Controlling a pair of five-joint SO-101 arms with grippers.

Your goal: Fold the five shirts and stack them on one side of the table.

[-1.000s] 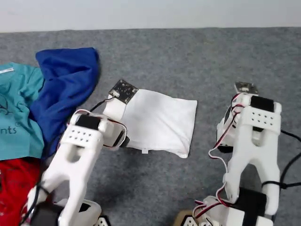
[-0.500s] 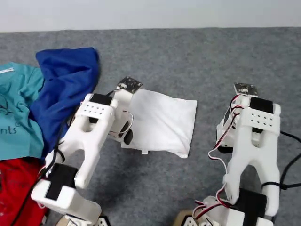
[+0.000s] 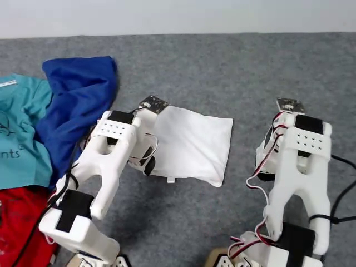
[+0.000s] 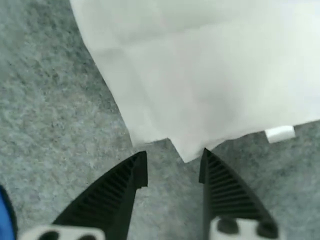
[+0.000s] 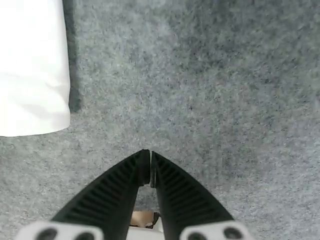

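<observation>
Nearest on the left, the red shirt [image 3: 15, 222] lies crumpled at the desk [image 3: 233, 72] edge beside the left arm's base.

The left gripper [image 4: 173, 161] hangs over the near left corner of the folded white shirt [image 3: 192, 144]. Its jaws stand moderately apart and hold nothing. In the left wrist view the tip of that corner lies just between the two fingertips [image 4: 141, 162], with grey desk under them; whether they touch the cloth cannot be told. A second ago this arm was higher and drawn back toward its base. It then swung down and forward over the shirt's left edge, and in the last half second it has shifted only slightly.

The right gripper [image 5: 150, 161] is closed, fingertips pressed together over bare desk, well to the right of the white shirt's right edge. This arm has not moved across the frames.

The white shirt sits mid-desk between the two arms and looks unchanged in shape and place.

Farther left, the teal shirt [image 3: 19, 139] lies spread out, and the blue shirt [image 3: 78, 100] is heaped partly over it, toward the far side.
</observation>
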